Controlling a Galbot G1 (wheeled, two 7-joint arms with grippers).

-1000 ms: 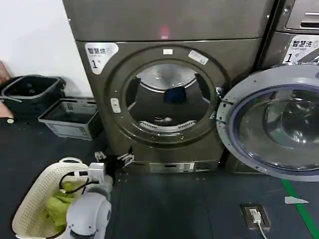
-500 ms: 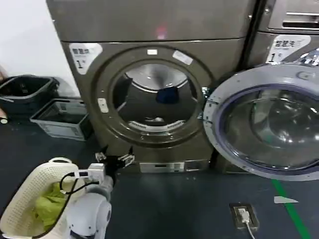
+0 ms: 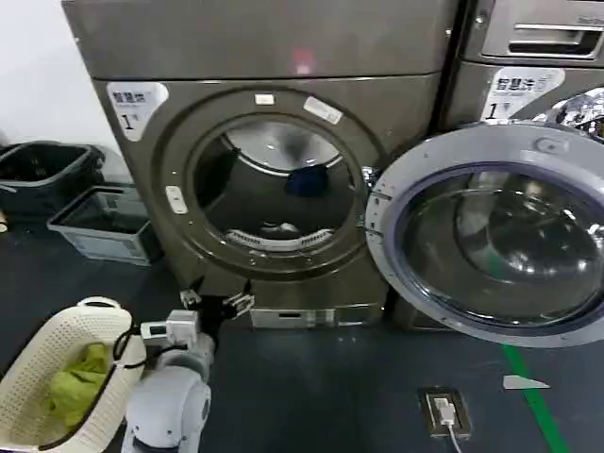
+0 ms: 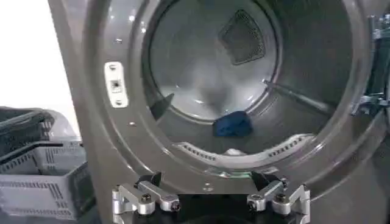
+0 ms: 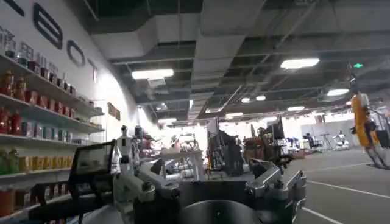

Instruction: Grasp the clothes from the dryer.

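Head view: a dark bronze-grey dryer [image 3: 274, 142] is seen across the upper middle of the frame, with a pink-red light [image 3: 303, 63] above its porthole and a white "1" sticker [image 3: 135, 101] at its upper left.
Dryer door [image 3: 491, 241]: swung fully open to the right of the frame, its glass facing the camera.
Clothes [image 3: 307, 180]: a small dark blue piece is seen inside the steel drum, right of the porthole's centre; a pale item [image 3: 276, 227] lies lower, just behind the front lip.
Left hand [image 3: 215, 300]: placed at lower left of centre, just in front of the dryer's base below the porthole; its fingers are spread apart and nothing is held.
Left wrist view: the left hand's two finger assemblies [image 4: 144, 198] are shown along the bottom edge, spread wide, with the blue cloth [image 4: 232, 124] lying on the drum floor beyond them.
Right wrist view: the right hand [image 5: 213, 182] is shown at the bottom of the frame, pointed at a hall with ceiling lights and shelves; its fingers are spread apart, and nothing is between them.
Cream laundry basket [image 3: 47, 354]: set on the floor at lower left, with a green cloth [image 3: 75, 382] inside.
Grey crate [image 3: 104, 224]: placed at mid left, beside the dryer.
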